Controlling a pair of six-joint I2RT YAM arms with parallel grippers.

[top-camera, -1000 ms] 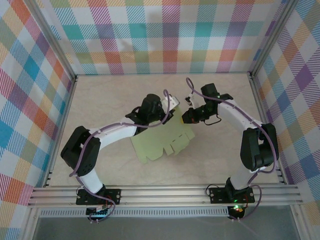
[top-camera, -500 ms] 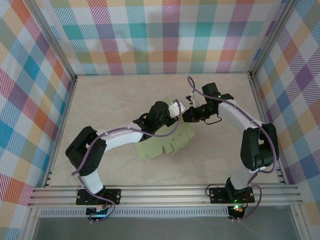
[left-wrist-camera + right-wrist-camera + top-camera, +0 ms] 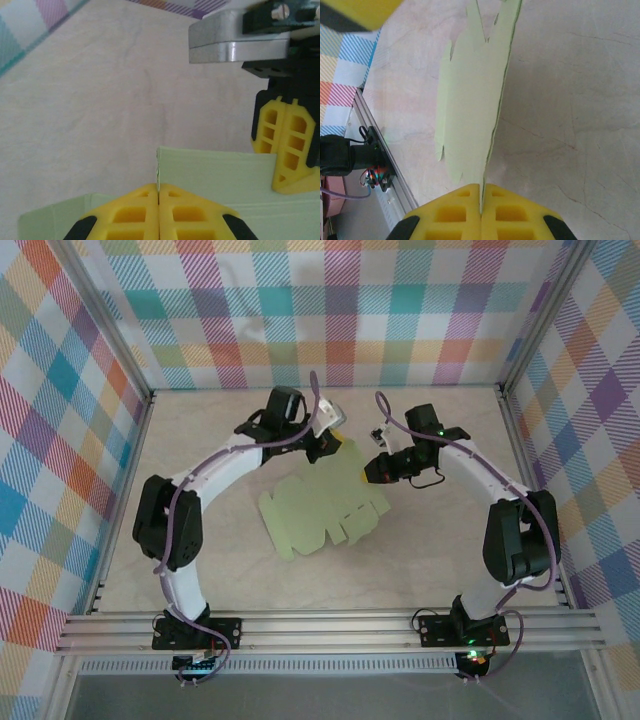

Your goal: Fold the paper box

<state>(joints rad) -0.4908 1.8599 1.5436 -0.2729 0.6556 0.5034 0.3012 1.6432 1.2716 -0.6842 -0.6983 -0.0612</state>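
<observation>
The paper box (image 3: 310,525) is a pale green flat sheet with rounded flaps, lying mid-table with its far right part lifted. My right gripper (image 3: 372,472) is shut on that raised edge; its wrist view shows the sheet (image 3: 470,100) edge-on, running away from the closed yellow fingers (image 3: 481,192). My left gripper (image 3: 338,445) sits at the sheet's far edge. Its fingers (image 3: 158,192) are pressed together with a thin paper edge rising from their seam, beside a green panel (image 3: 215,170). The right gripper (image 3: 286,185) stands on that panel's right end.
Plaid walls (image 3: 330,320) and metal corner posts enclose the beige tabletop (image 3: 210,430). A metal rail (image 3: 330,625) runs along the near edge by the arm bases. Bare table lies to the left of the sheet and behind both grippers.
My left arm has risen a little and swung toward the far wall, its gripper now at the sheet's far edge. More of the sheet is uncovered. The right gripper stayed in place.
</observation>
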